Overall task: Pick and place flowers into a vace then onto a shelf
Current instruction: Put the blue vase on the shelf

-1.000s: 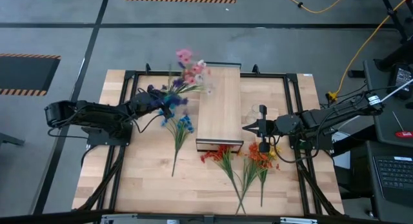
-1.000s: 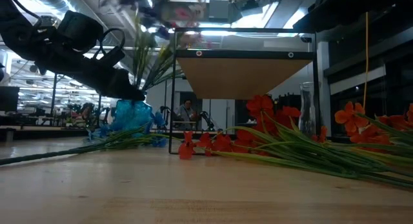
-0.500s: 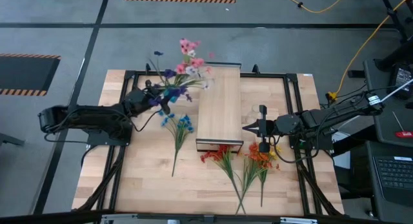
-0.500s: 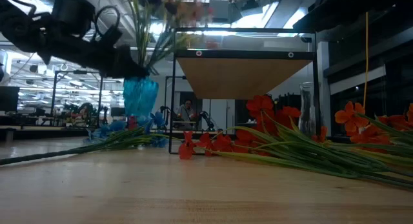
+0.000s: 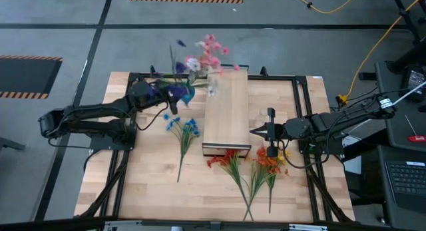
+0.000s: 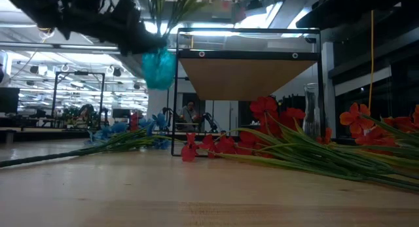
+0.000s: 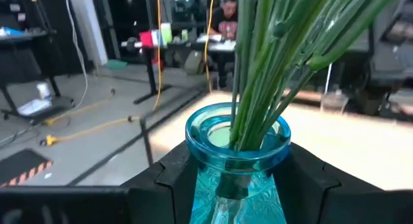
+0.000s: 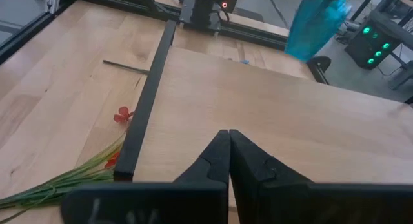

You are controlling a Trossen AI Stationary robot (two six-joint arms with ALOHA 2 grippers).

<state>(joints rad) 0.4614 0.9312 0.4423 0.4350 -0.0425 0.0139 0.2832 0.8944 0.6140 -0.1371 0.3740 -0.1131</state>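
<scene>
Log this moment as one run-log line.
left gripper: shut on vase, lifted near shelf | flowers: in vase | right gripper: shut, idle over shelf | loose sprigs: on table

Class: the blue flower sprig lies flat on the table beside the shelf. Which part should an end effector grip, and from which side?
Grip the blue flower sprig at the bare green stem, mid-length below the blooms, coming straight down from above. It lies flat with open tabletop on both sides, so fingers can likely straddle the thin stem; the bloom cluster is bushy and soft.
</scene>
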